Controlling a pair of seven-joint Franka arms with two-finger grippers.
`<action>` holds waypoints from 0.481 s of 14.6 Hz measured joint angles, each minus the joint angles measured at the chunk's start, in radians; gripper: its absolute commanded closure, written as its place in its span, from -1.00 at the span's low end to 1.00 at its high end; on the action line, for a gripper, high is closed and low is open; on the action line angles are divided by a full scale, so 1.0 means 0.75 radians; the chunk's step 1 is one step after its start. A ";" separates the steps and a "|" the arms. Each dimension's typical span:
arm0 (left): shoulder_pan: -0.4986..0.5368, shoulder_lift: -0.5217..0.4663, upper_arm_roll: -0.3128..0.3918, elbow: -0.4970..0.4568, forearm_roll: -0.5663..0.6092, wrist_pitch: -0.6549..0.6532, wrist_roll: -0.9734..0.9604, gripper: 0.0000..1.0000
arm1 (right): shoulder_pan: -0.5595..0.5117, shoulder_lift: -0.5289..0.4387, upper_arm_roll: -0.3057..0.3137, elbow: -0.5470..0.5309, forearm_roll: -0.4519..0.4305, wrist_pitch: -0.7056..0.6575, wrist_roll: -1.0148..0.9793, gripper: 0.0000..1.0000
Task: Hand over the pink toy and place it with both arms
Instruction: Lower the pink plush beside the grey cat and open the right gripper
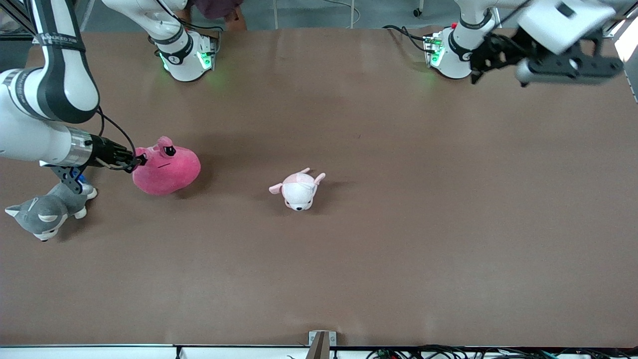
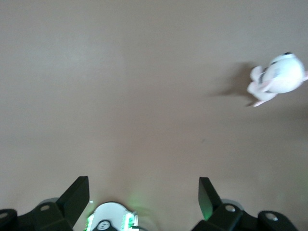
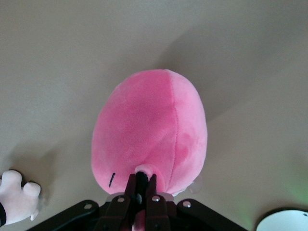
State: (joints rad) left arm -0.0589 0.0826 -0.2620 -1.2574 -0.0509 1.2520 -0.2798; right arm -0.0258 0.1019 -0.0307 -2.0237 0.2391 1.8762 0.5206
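The brown table (image 1: 398,259) carries a white plush (image 1: 299,190) (mid-table) and a grey husky plush (image 1: 42,213).

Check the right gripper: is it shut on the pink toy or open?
Shut on it. In the right wrist view the right gripper has its fingers pinched together on a small nub of the pink toy.

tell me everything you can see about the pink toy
The pink toy is a round hot-pink plush blob, soft and fuzzy-looking, with a dark sleepy eye, a thin flat mouth line and small nubs. It sits toward the right arm's end of the table. The right gripper is shut on one small nub; whether its underside rests on the table is unclear.
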 measured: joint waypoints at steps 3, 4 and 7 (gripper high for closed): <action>0.070 0.004 0.001 -0.124 0.000 0.055 0.038 -1.00 | 0.003 0.029 0.011 -0.015 0.000 0.053 -0.001 0.94; 0.080 0.002 0.001 -0.162 0.002 0.083 0.060 -1.00 | 0.004 0.045 0.013 -0.017 0.000 0.063 -0.005 0.89; 0.140 -0.033 0.000 -0.288 0.005 0.171 0.181 -1.00 | 0.006 0.113 0.013 -0.018 0.000 0.099 -0.090 0.27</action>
State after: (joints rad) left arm 0.0461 0.0579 -0.2618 -1.4737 -0.0468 1.3802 -0.1441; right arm -0.0214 0.1870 -0.0213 -2.0375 0.2391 1.9505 0.4530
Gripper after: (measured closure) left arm 0.000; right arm 0.868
